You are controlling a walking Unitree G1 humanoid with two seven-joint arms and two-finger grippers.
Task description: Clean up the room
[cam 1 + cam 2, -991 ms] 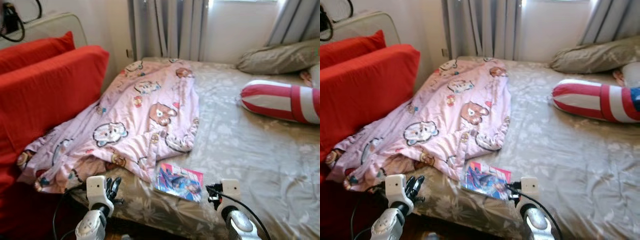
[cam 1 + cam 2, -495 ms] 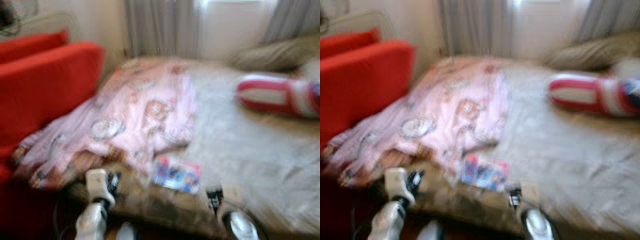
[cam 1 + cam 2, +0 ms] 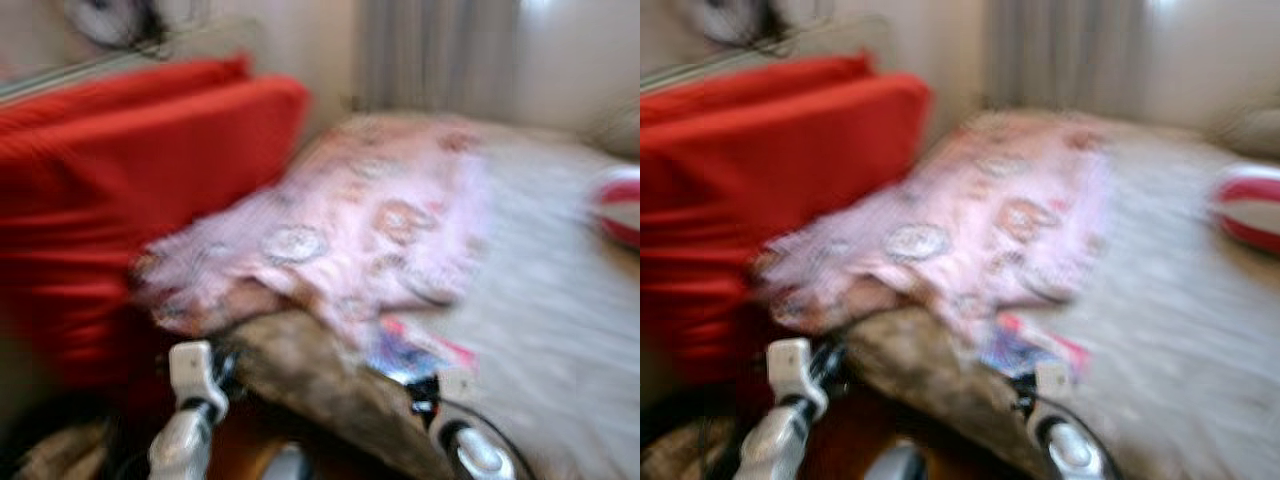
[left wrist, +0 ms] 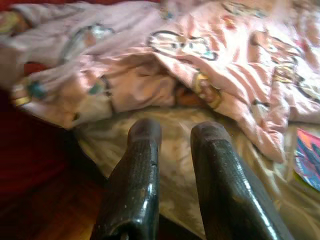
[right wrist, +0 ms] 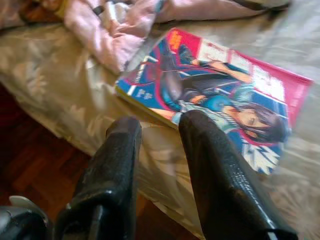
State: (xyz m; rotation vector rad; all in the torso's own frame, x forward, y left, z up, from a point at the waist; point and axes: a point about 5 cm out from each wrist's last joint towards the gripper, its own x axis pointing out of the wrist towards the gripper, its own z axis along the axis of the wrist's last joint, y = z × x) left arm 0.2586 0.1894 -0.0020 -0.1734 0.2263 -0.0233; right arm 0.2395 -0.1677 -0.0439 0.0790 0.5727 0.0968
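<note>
Both end effectors low, slightly parted

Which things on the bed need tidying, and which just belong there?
To tidy:
- magazine, lying flat near the bed's edge by the right gripper
- rumpled pink blanket, ahead of the left gripper

Just there:
- red cushions
- red-and-white striped bolster
- grey curtains
</note>
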